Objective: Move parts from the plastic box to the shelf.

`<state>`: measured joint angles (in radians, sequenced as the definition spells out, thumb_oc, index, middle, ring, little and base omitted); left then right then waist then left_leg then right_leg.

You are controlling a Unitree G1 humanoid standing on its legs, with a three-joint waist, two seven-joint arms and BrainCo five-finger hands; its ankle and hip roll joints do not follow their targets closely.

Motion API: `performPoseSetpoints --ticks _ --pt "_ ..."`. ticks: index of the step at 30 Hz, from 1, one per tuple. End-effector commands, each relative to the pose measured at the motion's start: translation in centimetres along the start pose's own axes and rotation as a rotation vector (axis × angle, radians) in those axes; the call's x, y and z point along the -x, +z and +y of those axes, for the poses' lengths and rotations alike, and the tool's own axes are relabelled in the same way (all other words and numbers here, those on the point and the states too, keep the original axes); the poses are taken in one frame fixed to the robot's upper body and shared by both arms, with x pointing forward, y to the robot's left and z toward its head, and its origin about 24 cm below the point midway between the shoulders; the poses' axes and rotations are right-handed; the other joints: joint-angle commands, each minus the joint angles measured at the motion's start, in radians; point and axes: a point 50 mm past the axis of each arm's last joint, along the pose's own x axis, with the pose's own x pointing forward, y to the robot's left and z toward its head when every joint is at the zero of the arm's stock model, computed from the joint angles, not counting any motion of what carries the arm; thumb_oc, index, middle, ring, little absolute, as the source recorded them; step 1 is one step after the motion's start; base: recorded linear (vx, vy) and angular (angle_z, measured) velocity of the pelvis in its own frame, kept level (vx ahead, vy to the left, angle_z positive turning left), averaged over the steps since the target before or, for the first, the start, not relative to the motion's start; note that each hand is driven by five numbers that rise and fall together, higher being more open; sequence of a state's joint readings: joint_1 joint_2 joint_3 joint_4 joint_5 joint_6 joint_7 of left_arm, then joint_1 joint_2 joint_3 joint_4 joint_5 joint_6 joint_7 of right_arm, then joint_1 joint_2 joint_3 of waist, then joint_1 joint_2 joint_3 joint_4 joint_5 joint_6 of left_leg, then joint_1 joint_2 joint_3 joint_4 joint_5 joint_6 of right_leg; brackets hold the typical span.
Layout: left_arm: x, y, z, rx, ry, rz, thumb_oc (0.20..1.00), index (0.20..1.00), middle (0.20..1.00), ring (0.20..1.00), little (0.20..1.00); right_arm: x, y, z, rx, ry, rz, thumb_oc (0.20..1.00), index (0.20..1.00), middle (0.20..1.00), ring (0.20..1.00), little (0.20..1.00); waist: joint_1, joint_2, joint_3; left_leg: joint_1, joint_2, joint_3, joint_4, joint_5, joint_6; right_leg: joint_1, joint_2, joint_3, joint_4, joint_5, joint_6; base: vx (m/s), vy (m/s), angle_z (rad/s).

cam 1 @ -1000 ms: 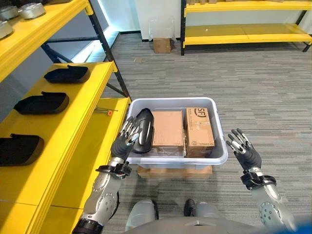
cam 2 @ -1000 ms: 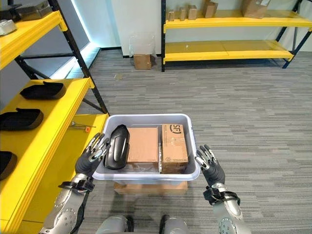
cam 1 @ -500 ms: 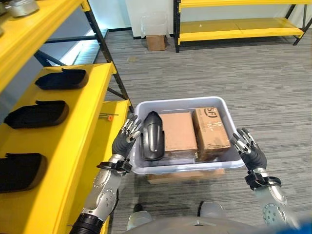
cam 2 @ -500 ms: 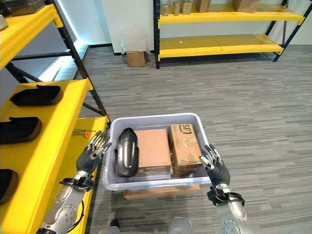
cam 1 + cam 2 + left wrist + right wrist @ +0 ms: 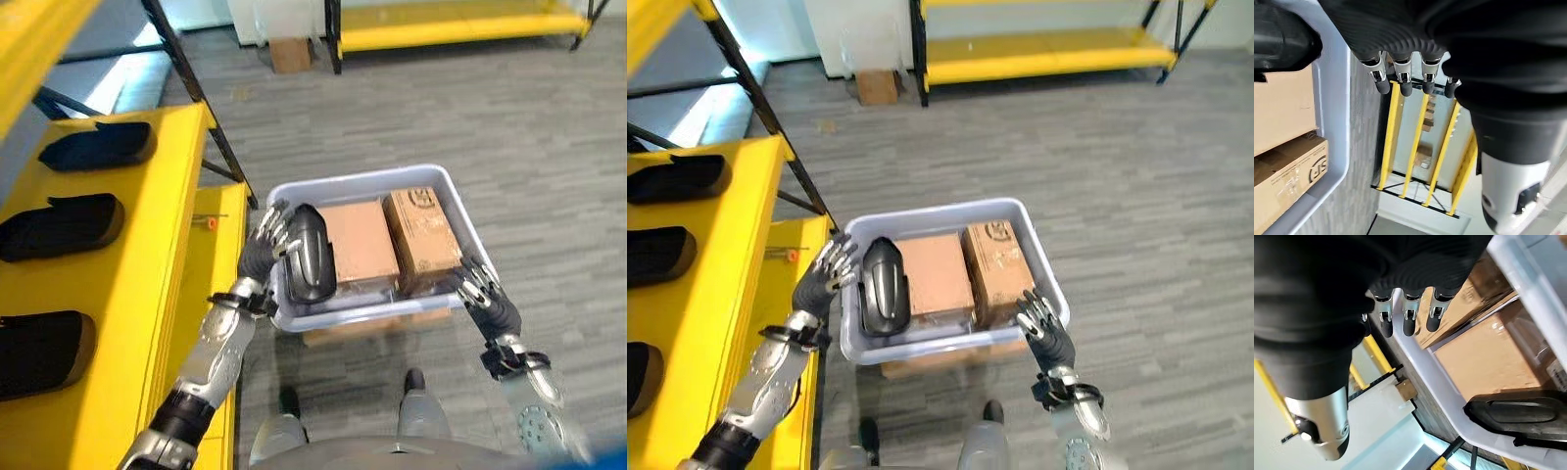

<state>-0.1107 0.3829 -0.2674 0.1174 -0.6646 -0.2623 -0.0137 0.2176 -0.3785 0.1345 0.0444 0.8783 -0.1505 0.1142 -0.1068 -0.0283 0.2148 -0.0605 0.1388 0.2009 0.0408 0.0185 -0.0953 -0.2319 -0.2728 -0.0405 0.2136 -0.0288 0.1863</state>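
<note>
My left hand (image 5: pixel 265 238) has closed in on the black part (image 5: pixel 310 253) at the plastic box (image 5: pixel 446 179)'s left edge, fingers spread wide, grasp next; right hand (image 5: pixel 478 289) open.

Black part (image 5: pixel 29 354) on shelf (image 5: pixel 137 294) cut off.

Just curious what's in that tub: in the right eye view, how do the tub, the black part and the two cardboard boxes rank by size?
1. Plastic tub.
2. Plain cardboard box and printed cardboard box: too alike to rank.
3. Black part.
</note>
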Motion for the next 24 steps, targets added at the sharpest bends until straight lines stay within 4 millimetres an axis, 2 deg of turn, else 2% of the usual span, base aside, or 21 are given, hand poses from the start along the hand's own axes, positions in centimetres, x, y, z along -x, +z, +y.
performPoseSetpoints --ticks 1,2,6,7,11,12,14,15,22,24 --pt "-2.1 3.5 0.4 -0.133 0.027 -0.182 1.0 1.0 1.0 1.0 1.0 -1.2 2.5 1.7 0.029 0.096 -0.117 1.0 1.0 1.0 1.0 1.0 -0.005 -0.062 0.054 -0.062 0.118 -0.049 0.103 -0.032 -0.044 0.029 -0.024 0.0 -0.064 0.043 0.015 -0.14 -0.084 -0.34" --pt "-3.2 3.9 0.4 -0.174 0.06 -0.204 1.0 1.0 1.0 1.0 1.0 -1.7 2.8 2.2 0.034 0.12 -0.123 1.0 1.0 1.0 1.0 1.0 -0.018 -0.068 0.077 -0.076 0.126 -0.036 0.096 -0.02 -0.049 -0.015 -0.011 0.02 -0.048 0.046 0.012 -0.09 -0.063 -0.3" --pt "-4.5 3.7 1.4 -0.146 0.16 -0.204 1.0 1.0 1.0 1.0 1.0 -2.1 2.7 2.8 0.024 0.141 -0.125 1.0 1.0 1.0 1.0 1.0 -0.034 -0.076 0.097 -0.087 0.14 -0.02 0.089 -0.005 -0.056 -0.056 0.006 0.039 -0.036 0.05 0.007 -0.05 -0.054 -0.31" --pt "-5.4 4.6 2.2 -0.208 0.224 -0.228 1.0 1.0 1.0 1.0 1.0 -2.4 2.7 3.2 0.019 0.158 -0.125 1.0 1.0 1.0 1.0 1.0 -0.047 -0.082 0.111 -0.09 0.147 -0.011 0.087 0.0 -0.06 -0.078 0.016 0.05 -0.029 0.052 0.006 -0.05 -0.048 -0.19" --pt "-6.5 6.1 3.6 -0.304 0.322 -0.267 1.0 1.0 1.0 1.0 1.0 -2.6 2.7 3.5 0.02 0.173 -0.127 1.0 1.0 1.0 1.0 1.0 -0.058 -0.091 0.134 -0.093 0.159 0.003 0.085 0.009 -0.068 -0.105 0.031 0.062 -0.018 0.054 0.003 -0.03 -0.047 -0.2" --pt "-6.7 7.3 4.1 -0.314 0.373 -0.312 1.0 1.0 1.0 1.0 1.0 -2.7 2.8 3.5 0.02 0.168 -0.137 1.0 1.0 1.0 1.0 1.0 -0.064 -0.094 0.147 -0.095 0.165 0.005 0.084 0.016 -0.072 -0.117 0.038 0.065 -0.012 0.056 0.002 -0.01 -0.05 -0.23" --pt "-6.7 7.8 4.4 -0.316 0.399 -0.333 1.0 1.0 1.0 1.0 1.0 -2.7 2.8 3.6 0.017 0.167 -0.138 1.0 1.0 1.0 1.0 1.0 -0.064 -0.095 0.153 -0.097 0.168 0.005 0.083 0.019 -0.074 -0.121 0.041 0.067 -0.01 0.057 0.001 0.0 -0.05 -0.18" --pt "-6.8 9.0 4.8 -0.343 0.445 -0.379 1.0 1.0 1.0 1.0 1.0 -2.8 2.7 3.6 0.012 0.166 -0.136 1.0 1.0 1.0 1.0 1.0 -0.067 -0.102 0.168 -0.093 0.173 0.005 0.081 0.021 -0.077 -0.123 0.048 0.069 -0.005 0.055 0.0 0.0 -0.05 -0.09" --pt "-6.4 11.9 5.5 -0.437 0.579 -0.515 1.0 1.0 1.0 1.0 1.0 -2.9 2.6 3.8 0.011 0.171 -0.139 1.0 1.0 1.0 1.0 1.0 -0.068 -0.12 0.199 -0.096 0.184 0.01 0.08 0.028 -0.085 -0.141 0.061 0.07 0.006 0.053 -0.003 0.01 -0.034 -0.02" --pt "-6.2 12.2 5.5 -0.444 0.595 -0.537 1.0 1.0 1.0 1.0 1.0 -2.8 2.5 3.8 0.005 0.173 -0.137 1.0 1.0 1.0 1.0 1.0 -0.068 -0.123 0.204 -0.095 0.184 0.008 0.08 0.03 -0.086 -0.142 0.062 0.069 0.008 0.053 -0.004 0.0 0.0 0.0"
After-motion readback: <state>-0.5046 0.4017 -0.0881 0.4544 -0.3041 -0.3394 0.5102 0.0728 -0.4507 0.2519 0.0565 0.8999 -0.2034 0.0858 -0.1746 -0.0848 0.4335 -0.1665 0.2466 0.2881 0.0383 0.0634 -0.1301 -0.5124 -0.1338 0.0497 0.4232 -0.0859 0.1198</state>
